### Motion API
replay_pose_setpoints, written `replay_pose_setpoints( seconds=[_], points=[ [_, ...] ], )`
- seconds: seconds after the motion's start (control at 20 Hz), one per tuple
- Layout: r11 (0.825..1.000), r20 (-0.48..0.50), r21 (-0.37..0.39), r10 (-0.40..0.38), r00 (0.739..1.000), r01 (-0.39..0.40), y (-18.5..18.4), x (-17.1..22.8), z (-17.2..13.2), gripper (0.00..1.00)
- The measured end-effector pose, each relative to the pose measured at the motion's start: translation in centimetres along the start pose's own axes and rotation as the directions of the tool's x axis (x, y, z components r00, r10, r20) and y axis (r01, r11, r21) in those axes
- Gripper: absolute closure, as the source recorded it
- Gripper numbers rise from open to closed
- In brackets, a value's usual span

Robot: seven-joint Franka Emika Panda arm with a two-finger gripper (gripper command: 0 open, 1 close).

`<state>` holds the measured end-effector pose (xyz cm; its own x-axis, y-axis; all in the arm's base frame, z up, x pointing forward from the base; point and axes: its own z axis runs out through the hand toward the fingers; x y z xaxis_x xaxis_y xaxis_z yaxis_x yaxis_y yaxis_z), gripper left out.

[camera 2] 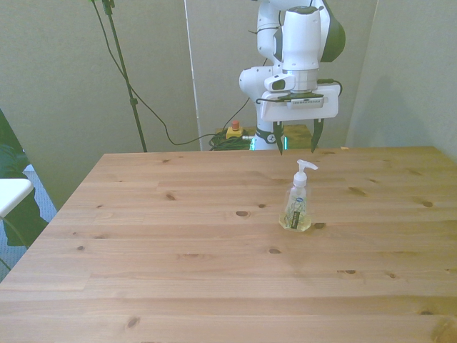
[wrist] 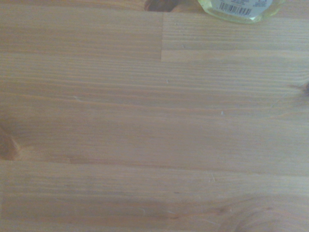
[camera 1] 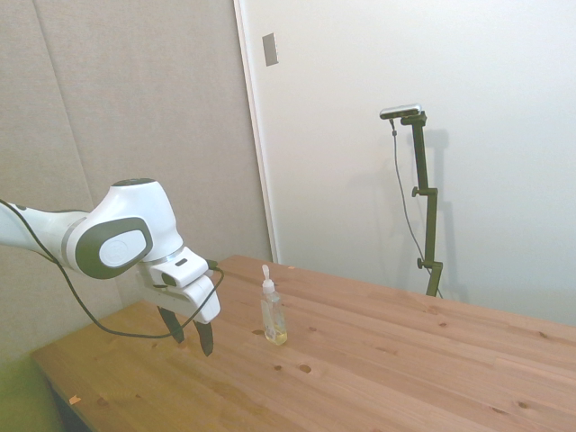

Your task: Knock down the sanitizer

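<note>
Bare desk (camera 2: 178, 286) fills the front view's lower frame. Mid-frame, right of centre, the sanitizer (camera 2: 298, 206) stands upright, long axis vertical. Behind it, upper frame, the hand (camera 2: 295, 138) hangs released, empty, apart from it.

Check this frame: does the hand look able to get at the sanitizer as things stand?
Probably yes. The sanitizer stands upright and alone on the wooden table, with only bare wood between it and the open hand, which hangs apart from it near the table's edge. Nothing visible blocks a sideways push.
</note>
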<state>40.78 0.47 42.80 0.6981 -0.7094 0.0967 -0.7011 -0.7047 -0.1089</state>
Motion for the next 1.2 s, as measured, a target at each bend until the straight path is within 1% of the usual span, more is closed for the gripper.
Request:
replay_pose_setpoints(
  seconds=[0.15, 0.2, 0.4, 0.9, 1.2],
  points=[
    [1.0, 0.001, -0.005, 0.019, 1.0, -0.019, -0.2, 0.0, 0.1, 0.0],
    [1.0, -0.002, -0.006, 0.025, 1.0, -0.025, -0.4, 0.0, 0.1, 1.0],
    [0.999, -0.002, -0.007, 0.047, 0.999, -0.047, -1.3, 0.6, 0.2, 1.0],
    [0.996, -0.017, 0.013, 0.092, 0.996, -0.092, -2.1, 2.8, -0.7, 1.0],
    [0.994, -0.028, -0.006, 0.105, 0.994, -0.106, -3.6, 4.4, -0.1, 1.0]
  ],
)
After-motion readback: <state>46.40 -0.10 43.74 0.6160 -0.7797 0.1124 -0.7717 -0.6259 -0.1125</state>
